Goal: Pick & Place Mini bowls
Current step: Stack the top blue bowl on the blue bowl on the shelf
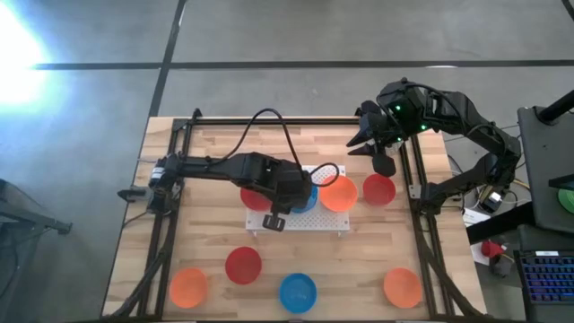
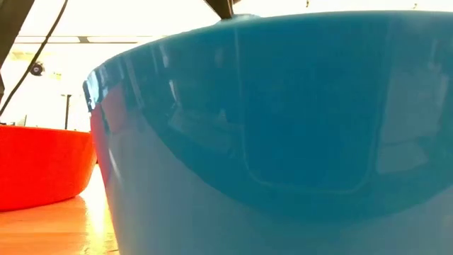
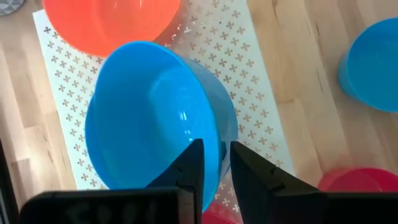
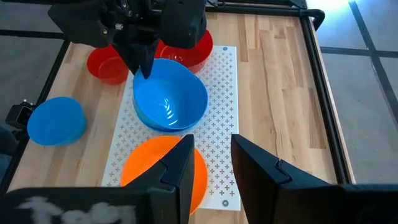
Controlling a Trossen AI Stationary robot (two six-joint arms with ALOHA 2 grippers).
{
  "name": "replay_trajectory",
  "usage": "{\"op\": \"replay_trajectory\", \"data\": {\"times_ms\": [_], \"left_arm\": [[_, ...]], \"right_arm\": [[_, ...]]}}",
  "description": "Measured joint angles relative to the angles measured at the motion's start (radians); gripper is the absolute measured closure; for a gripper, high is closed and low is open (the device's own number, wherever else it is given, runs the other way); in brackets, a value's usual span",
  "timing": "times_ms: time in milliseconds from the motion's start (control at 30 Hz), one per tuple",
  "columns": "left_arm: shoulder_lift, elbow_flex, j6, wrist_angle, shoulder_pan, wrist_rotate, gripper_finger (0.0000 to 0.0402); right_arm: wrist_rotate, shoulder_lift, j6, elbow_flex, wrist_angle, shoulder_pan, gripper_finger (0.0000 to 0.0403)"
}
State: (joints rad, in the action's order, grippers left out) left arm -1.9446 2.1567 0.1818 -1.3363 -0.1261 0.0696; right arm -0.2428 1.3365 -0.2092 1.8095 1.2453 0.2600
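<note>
Blue bowl (image 4: 170, 99) and orange bowl (image 4: 163, 163) on white cross-perforated board (image 4: 219, 106)

From above, your left arm (image 1: 260, 175) covers most of the blue bowl (image 1: 305, 198) on the board (image 1: 309, 222) and part of the red bowl (image 1: 254, 196) beside it, so you cannot see whether the left gripper (image 3: 216, 168) touches the rim. The low view gives you almost nothing: a blue bowl (image 2: 283, 134) fills it, cut off on two sides (a red bowl (image 2: 42, 166) is clipped at the left edge). In the left wrist view, the orange bowl (image 3: 112, 22) runs off the edge
</note>
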Motion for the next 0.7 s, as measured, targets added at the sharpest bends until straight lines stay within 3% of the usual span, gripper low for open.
{"op": "replay_trajectory", "data": {"times_ms": [700], "left_arm": [[0.004,0.049,-0.042,-0.005,0.0,-0.001,0.0331]], "right_arm": [[0.0,0.0,0.019,0.0,0.0,0.0,0.0303]]}}
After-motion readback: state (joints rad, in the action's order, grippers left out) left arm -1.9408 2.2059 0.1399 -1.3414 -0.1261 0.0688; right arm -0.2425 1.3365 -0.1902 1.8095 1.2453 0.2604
